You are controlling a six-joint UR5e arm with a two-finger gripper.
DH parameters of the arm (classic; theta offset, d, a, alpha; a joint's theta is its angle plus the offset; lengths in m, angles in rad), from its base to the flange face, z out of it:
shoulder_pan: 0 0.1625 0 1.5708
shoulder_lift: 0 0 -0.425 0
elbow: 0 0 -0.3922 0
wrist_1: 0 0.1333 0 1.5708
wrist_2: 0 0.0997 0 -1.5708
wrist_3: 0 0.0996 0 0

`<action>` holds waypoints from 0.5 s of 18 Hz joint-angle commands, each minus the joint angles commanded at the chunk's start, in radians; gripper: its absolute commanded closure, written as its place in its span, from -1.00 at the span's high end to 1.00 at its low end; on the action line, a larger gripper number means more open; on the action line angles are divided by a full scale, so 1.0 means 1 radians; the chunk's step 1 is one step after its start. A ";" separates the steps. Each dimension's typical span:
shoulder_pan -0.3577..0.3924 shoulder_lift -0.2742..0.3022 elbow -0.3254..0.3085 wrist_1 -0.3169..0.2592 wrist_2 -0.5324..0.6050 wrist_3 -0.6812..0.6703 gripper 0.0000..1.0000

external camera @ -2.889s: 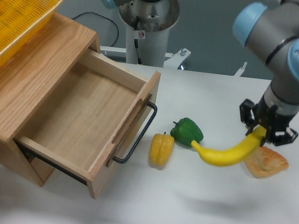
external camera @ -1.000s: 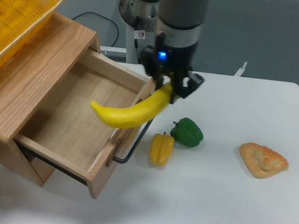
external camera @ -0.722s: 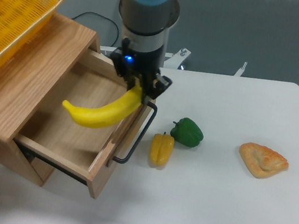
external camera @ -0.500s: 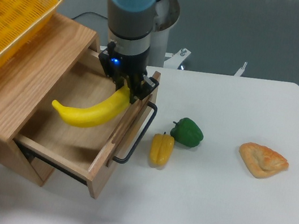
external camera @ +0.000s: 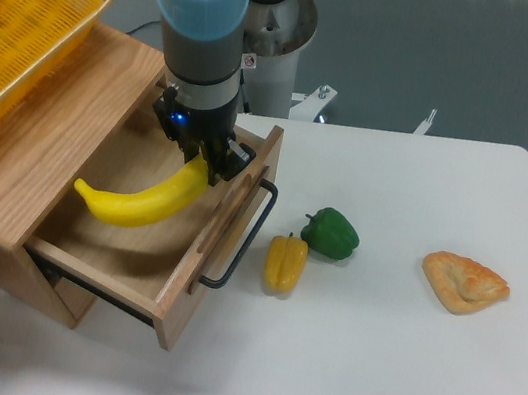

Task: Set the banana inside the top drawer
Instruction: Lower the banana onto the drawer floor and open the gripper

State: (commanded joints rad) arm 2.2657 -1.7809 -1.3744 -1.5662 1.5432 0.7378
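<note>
White table (external camera: 392, 341) under fixed cam. Gripper (external camera: 197, 155) pinching banana (external camera: 142, 199) by one end, banana hanging over open top drawer (external camera: 127, 225), not touching floor. Yellow pepper (external camera: 284, 263), green pepper (external camera: 330, 232) at drawer's 3 o'clock; pastry (external camera: 465, 282) farther right.

The top drawer (external camera: 193, 269) sticks out from the cabinet (external camera: 44, 120) on the left. The basket (external camera: 40, 18) sits on top of the cabinet. The gripper (external camera: 199, 158) holds the banana (external camera: 136, 202) over the open drawer. On the table (external camera: 366, 377), two peppers (external camera: 286, 262) (external camera: 331, 232) lie right of the drawer handle (external camera: 242, 237). The bread (external camera: 465, 282) lies far right.
</note>
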 joint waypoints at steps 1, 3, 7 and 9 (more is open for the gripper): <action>0.000 -0.002 0.000 0.000 0.000 0.000 -0.95; 0.000 -0.006 0.000 0.002 0.002 0.000 -0.93; -0.002 -0.015 0.000 0.015 0.000 0.000 -0.91; -0.002 -0.025 0.000 0.015 0.000 0.000 -0.90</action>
State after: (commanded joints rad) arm 2.2642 -1.8055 -1.3744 -1.5509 1.5432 0.7378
